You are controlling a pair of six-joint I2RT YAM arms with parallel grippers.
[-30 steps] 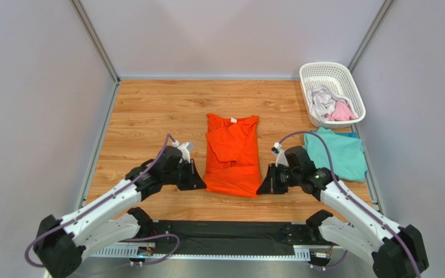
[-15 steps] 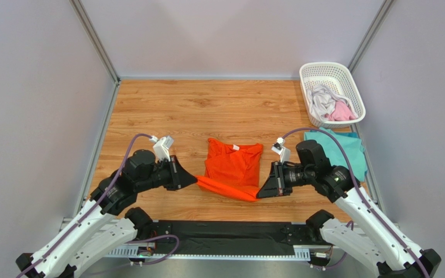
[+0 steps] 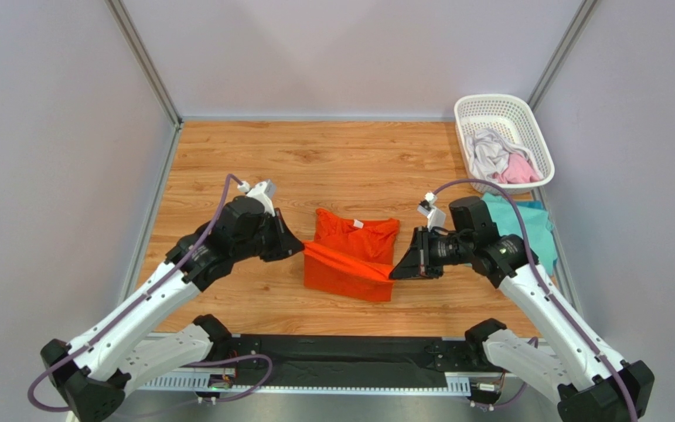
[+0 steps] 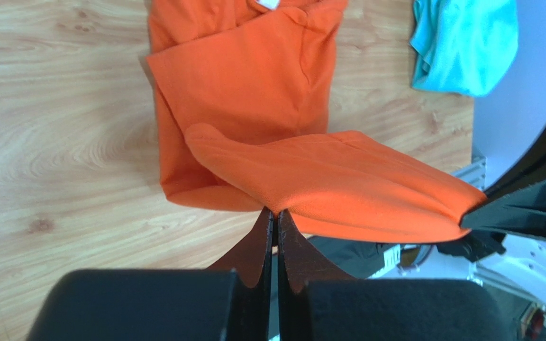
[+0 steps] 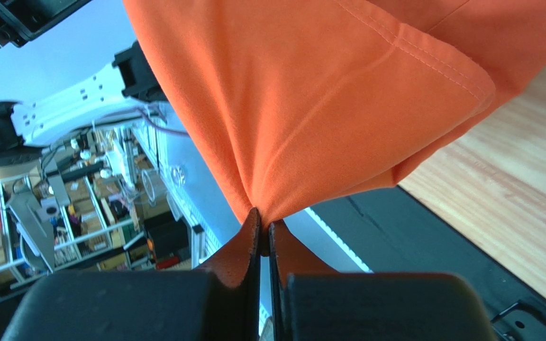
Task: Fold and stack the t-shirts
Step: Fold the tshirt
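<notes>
Holding the near hem of the orange t-shirt [image 3: 350, 259] lifted and taut above its collar half, lying flat mid-table [image 3: 227, 167]. Pinching the left corner in the left gripper [image 3: 302, 250], jaws clamped on cloth; pinching the right corner likewise in the right gripper [image 3: 392, 274]. Leaving the teal t-shirt [image 3: 535, 230] lying at the right edge, the pale t-shirt [image 3: 488, 151] and pink t-shirt [image 3: 519, 170] bunched in the basket [image 3: 469, 110] far right.

I see open table [image 3: 227, 158] left and far | orange tee [image 3: 350, 264] stretched above mid-table blocks my centre path | basket [image 3: 499, 98] and teal tee [image 3: 539, 233] crowd the right edge
</notes>
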